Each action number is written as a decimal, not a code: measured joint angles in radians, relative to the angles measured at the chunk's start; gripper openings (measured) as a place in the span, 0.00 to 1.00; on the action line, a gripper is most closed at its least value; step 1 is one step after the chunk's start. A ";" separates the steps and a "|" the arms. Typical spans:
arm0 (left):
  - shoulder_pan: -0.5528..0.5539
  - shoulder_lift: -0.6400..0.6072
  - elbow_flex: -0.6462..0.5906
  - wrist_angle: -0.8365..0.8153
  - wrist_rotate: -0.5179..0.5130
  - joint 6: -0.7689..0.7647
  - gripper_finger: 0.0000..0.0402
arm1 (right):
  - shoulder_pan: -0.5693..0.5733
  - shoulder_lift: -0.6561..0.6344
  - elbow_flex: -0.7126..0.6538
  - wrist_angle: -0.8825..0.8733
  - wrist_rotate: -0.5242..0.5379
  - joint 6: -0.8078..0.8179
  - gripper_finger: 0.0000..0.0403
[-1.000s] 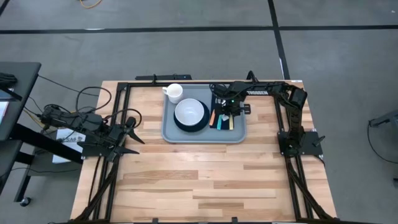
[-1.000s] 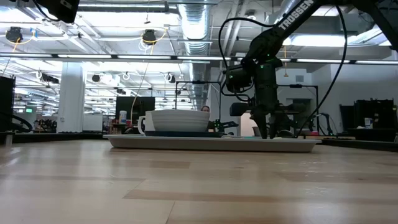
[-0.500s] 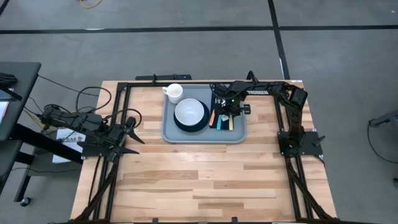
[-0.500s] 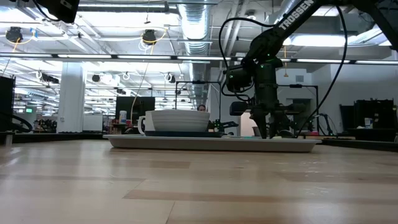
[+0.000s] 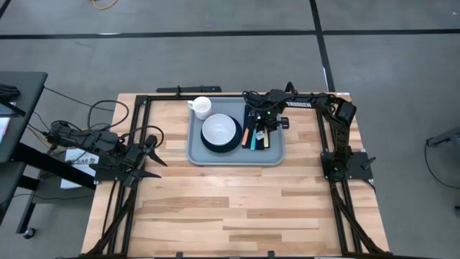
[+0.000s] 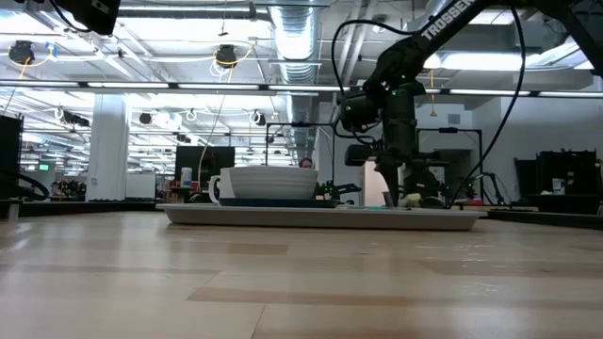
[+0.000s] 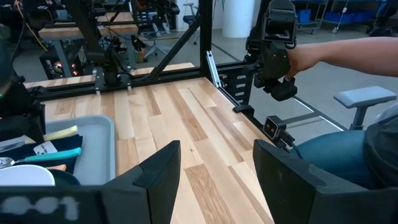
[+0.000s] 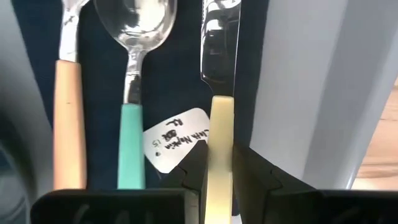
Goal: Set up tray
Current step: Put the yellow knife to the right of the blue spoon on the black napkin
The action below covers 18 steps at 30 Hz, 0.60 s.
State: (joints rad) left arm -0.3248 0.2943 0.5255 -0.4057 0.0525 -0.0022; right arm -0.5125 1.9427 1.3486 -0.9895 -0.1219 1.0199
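Observation:
The light grey-blue tray (image 5: 198, 155) lies on the far half of the table. It carries a white bowl (image 5: 220, 131) on a dark plate, and a white cup (image 5: 202, 107) stands at its far left corner. On the tray's right part, a dark navy napkin (image 8: 180, 68) holds an orange-handled fork (image 8: 68, 93), a teal-handled spoon (image 8: 130, 143) and a yellow-handled knife (image 8: 219, 37). My right gripper (image 5: 263, 132) is over the napkin, shut on the knife. My left gripper (image 7: 217, 155) is open and waits at the table's left edge (image 5: 152, 151). My right gripper pinches the knife's pale yellow handle (image 8: 221, 124) between its two fingers (image 8: 252, 174), one on each long side. It comes from above, pointing down. The blade (image 8: 219, 37) runs along the napkin's right edge. In the low view the handle end (image 6: 412, 200) shows just above the tray rim.
Bare wood takes up the near half of the table (image 5: 230, 208). Black frame rails (image 5: 136, 129) run along the left, right and far sides. A white tag (image 8: 174, 146) lies on the napkin. A seated person's arm (image 7: 348, 50) shows beyond the table in the left wrist view.
My right gripper has risen a little over the napkin and drawn slightly toward the table's far edge. The knife's yellow handle end now shows above the tray rim in the low view. Bowl, cup, fork and spoon have stayed where they were.

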 joint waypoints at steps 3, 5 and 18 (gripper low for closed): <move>0.000 0.000 0.000 0.000 0.000 0.000 0.48 | 0.000 0.000 0.002 0.003 -0.006 0.000 0.12; 0.000 0.000 0.000 0.000 0.000 0.000 0.48 | 0.003 0.000 0.002 0.004 -0.007 0.002 0.12; 0.000 0.000 0.000 0.000 0.000 0.000 0.48 | 0.022 0.008 0.002 0.043 -0.007 0.027 0.14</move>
State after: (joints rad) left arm -0.3248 0.2947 0.5255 -0.4057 0.0528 -0.0025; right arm -0.4908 1.9511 1.3510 -0.9469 -0.1291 1.0470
